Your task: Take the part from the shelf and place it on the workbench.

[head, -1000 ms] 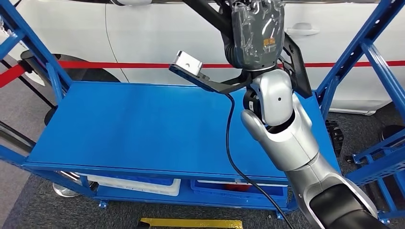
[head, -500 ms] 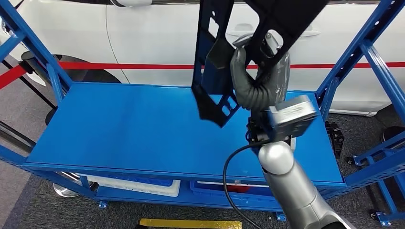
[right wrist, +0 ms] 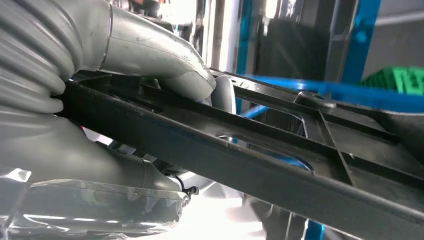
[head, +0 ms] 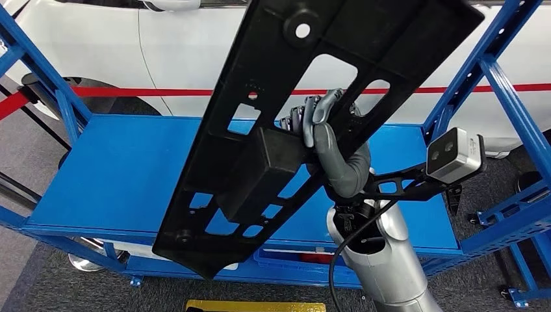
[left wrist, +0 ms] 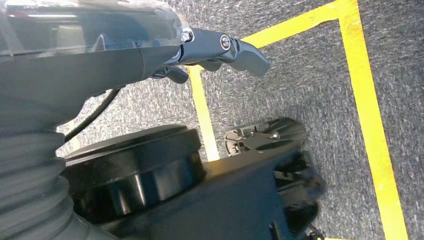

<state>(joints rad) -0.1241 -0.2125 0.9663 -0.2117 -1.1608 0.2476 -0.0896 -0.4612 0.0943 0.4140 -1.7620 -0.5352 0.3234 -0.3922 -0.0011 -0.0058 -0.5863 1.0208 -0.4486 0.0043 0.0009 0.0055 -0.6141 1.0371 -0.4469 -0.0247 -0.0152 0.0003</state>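
Note:
A long black plastic part [head: 364,45] with several cut-outs and a boxy block on it slants across the head view, from the upper right down to the lower left. My right hand [head: 334,146] grips it near the middle, with fingers hooked through a cut-out, and holds it in the air above the blue shelf board [head: 117,169]. In the right wrist view the grey thumb [right wrist: 150,47] presses on the part's ribbed edge [right wrist: 280,170]. My left hand [left wrist: 220,47] hangs over the grey carpet with its fingers stretched out and nothing in them.
Blue shelf uprights [head: 494,71] stand at both sides. A white car [head: 188,52] and a red barrier strip [head: 130,91] lie behind the shelf. Bins [head: 305,257] sit on the lower level. Yellow tape lines [left wrist: 370,115] mark the floor.
My right hand has turned and brought the black part closer to the head camera and lower, so it now spans the picture. The wrist camera has swung from the left to the right.

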